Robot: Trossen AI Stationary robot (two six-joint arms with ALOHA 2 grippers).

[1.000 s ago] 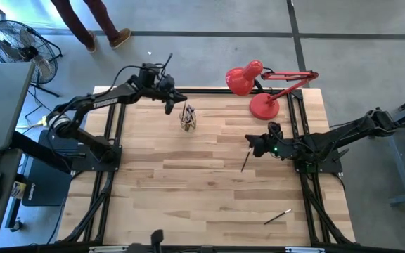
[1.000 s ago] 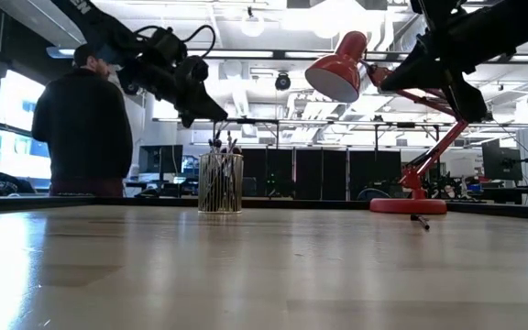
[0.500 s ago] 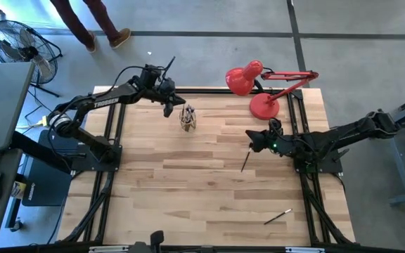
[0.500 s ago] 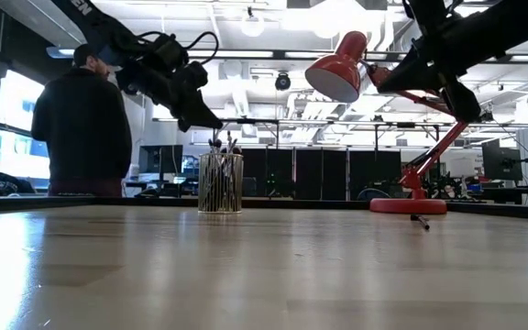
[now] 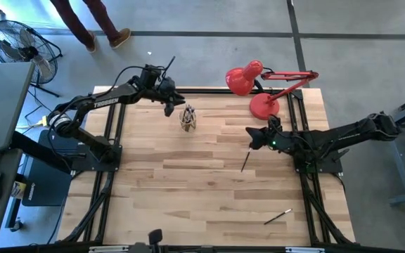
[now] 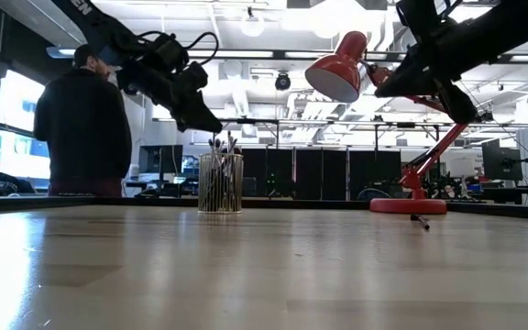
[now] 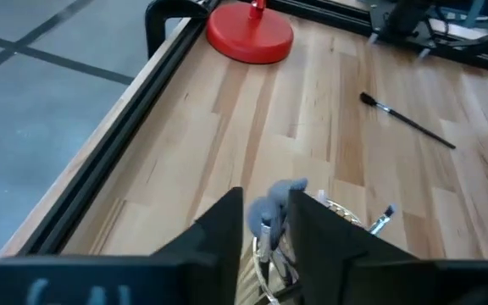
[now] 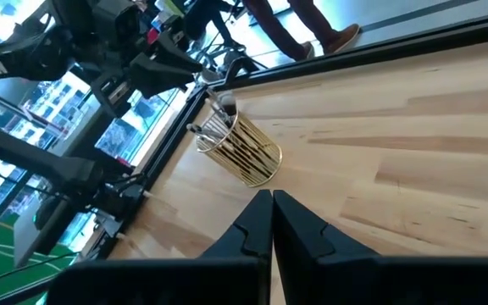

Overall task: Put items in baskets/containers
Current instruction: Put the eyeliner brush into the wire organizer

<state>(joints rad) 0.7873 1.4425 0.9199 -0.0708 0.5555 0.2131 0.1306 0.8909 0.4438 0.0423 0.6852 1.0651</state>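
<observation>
The gold wire cup [image 5: 188, 119] stands upright near the table's far edge, with several dark brush-like sticks upright in it [image 6: 220, 181]. One loose stick [image 5: 245, 160] lies on the wood right of centre, and another [image 5: 278, 216] lies near the near-right corner. My left gripper [image 5: 169, 107] hovers just left of the cup and above it. Its fingers are open by a narrow gap [image 7: 265, 212], through which stick tips show. My right gripper [image 5: 252, 138] is shut [image 8: 272, 199] and hangs in the air beyond the far end of the loose stick.
A red desk lamp stands on its round base [image 5: 264, 105] at the far right, its head [image 6: 337, 75] high over the table beside my right arm. Black frame rails run along the table's edges. A person [image 6: 81, 119] stands beyond the far-left edge.
My right gripper has drifted a little toward the table's far edge, staying shut. The cup and the loose sticks have not moved.
</observation>
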